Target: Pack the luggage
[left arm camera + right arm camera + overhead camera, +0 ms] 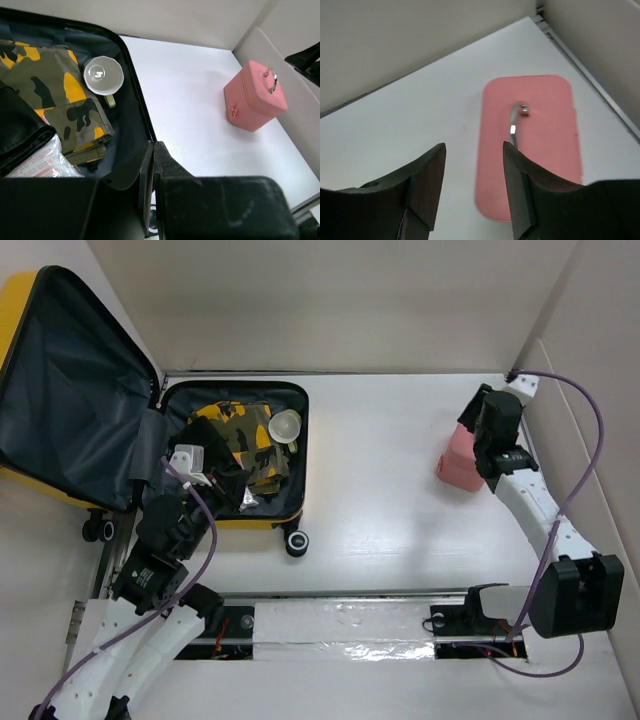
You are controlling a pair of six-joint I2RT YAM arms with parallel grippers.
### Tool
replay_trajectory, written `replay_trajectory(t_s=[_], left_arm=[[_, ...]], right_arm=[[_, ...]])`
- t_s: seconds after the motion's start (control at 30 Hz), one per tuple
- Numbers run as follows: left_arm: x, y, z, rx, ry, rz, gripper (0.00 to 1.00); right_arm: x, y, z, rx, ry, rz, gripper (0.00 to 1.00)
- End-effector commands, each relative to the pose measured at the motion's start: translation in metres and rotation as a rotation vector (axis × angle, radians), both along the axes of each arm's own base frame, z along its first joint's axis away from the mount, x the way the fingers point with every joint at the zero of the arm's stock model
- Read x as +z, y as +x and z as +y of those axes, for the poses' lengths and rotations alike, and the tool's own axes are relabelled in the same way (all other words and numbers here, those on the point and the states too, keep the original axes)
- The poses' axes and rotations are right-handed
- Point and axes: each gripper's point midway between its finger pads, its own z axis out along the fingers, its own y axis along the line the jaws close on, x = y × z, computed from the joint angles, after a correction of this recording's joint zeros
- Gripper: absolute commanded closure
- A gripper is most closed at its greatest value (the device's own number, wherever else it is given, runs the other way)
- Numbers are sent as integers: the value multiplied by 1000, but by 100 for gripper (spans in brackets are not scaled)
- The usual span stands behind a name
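The yellow luggage (22, 300) lies open at the left, its lid up and showing dark grey lining. Its base holds a folded camouflage garment (245, 435), a pale cup (285, 425), a black item and a plastic packet. In the left wrist view I see its black rim (134, 85), the garment (55, 95) and the cup (103, 75). My left gripper (152, 146) is shut and empty over the base's near right side (228, 485). My right gripper (474, 150) is open and empty above a pink case (545, 150) at the far right (455, 465).
The pink case (252, 100) has a metal handle (514, 125) on top and stands close to the right wall (590, 360). The white table (390, 470) lies between luggage and case. A black luggage wheel (296, 542) sticks out at the front.
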Motion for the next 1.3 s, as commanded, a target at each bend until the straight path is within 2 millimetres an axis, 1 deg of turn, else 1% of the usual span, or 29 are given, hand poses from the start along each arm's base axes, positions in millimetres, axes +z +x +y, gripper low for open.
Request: replay_trajectory(t_s=[0.0,0.03,0.13,0.17,0.23,0.3,0.37,0.4,0.47,0.53,0.6,0.63,0.7,0.73,0.77,0.8,0.83,0.87,0.9,0.97,1.0,1.03,1.07,1.1,1.13,1.17,1.2,1.23,1.27], left_arm=[[8,1,-7,-37,-3,-33,98],[6,1,-7,-37,-1,-28,96],[9,-1,-4,-28,-10,-44,87],[12,-3,-3,-25,-15,-54,85],[13,-4,-2,-28,-17,-61,83],[14,-6,-2,-31,-21,-67,82],[15,-6,-2,-31,-21,-71,81],[15,-6,-2,-32,-21,-71,81],[14,-7,-4,-42,-18,-68,81],[15,-7,-3,-42,-21,-71,80],[16,-8,-3,-39,-23,-75,80],[15,-8,-2,-39,-22,-73,80],[17,-9,-2,-38,-27,-79,80],[17,-9,-1,-34,-28,-81,80],[18,-9,0,-29,-29,-84,80],[17,-9,0,-29,-28,-82,80],[17,-8,0,-29,-26,-80,80],[16,-8,-2,-35,-24,-76,80],[16,-8,-2,-36,-24,-76,80],[16,-7,-1,-29,-23,-76,79],[18,-7,0,-26,-26,-82,79],[19,-7,0,-23,-27,-83,79],[19,-8,1,-19,-28,-86,78],[19,-8,2,-16,-28,-86,77],[22,-9,5,-2,-34,-95,76],[22,-9,7,6,-35,-97,76],[23,-9,8,15,-39,-101,75],[25,-9,10,22,-41,-106,75],[27,-10,12,29,-47,-114,75]], right_arm=[[-6,1,-14,13,62,20,42],[-20,2,-22,-19,60,67,40],[-27,0,-44,-111,33,101,33],[-34,0,-46,-121,26,118,33],[-39,2,-62,-170,18,119,33],[-54,5,-74,-195,13,156,34],[-59,11,-77,-188,11,169,39],[-67,17,-77,-181,4,188,42],[-63,29,-77,-164,-18,181,47],[-78,38,-74,-135,-28,237,51],[-76,47,-75,-137,-35,245,60],[-85,50,-76,-142,-39,266,70],[-90,50,-77,-144,-38,274,81],[-91,51,-78,-153,-39,263,88],[-86,49,-80,-165,-38,241,100],[-83,48,-76,-166,-44,225,100],[-79,47,-71,-167,-57,190,100],[-60,42,-66,-157,-65,146,100],[-48,41,-51,-123,-71,114,100],[-18,35,-31,-62,-107,22,100],[15,25,-20,-32,-105,-57,100],[28,21,3,32,-101,-85,100],[51,19,23,108,-91,-127,100],[68,12,39,156,-82,-160,100],[83,6,73,252,-69,-188,100],[85,1,91,302,-61,-192,100],[100,-3,110,351,-48,-224,100],[104,-5,130,400,-41,-236,100],[109,-14,166,484,-19,-250,100]])
